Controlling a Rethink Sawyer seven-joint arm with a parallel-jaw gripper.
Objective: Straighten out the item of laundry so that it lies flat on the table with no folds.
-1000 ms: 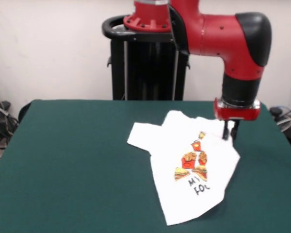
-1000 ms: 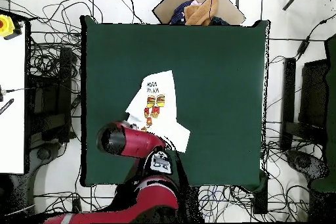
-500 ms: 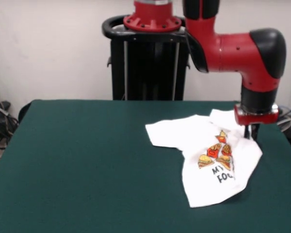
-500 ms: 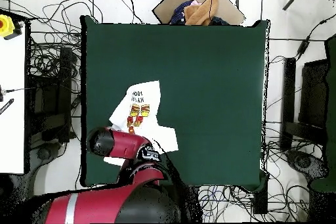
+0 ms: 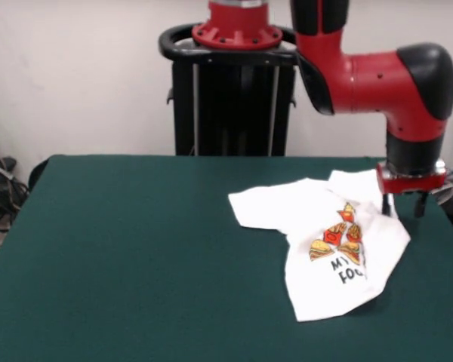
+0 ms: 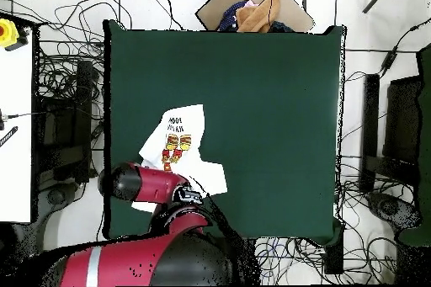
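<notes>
Shirt (image 5: pixel 325 245) lies crumpled at table (image 5: pixel 121 256) right edge, front view; 1 sleeve spread left, body folded. Gripper (image 5: pixel 405 205) hovers just beside far-right hem, jaws open, holding nothing. Risk: further rightward pull drags fabric off edge; regrasp may pinch 2 layers, keeping fold.

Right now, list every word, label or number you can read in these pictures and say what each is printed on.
"MY" over "FOO", black letters on the T-shirt below the burger-and-fries print; a fold hides the rest of the text.
In the overhead view, the same print on the shirt is too small to read.
No readable writing on the arm, the gripper or the table.
</notes>
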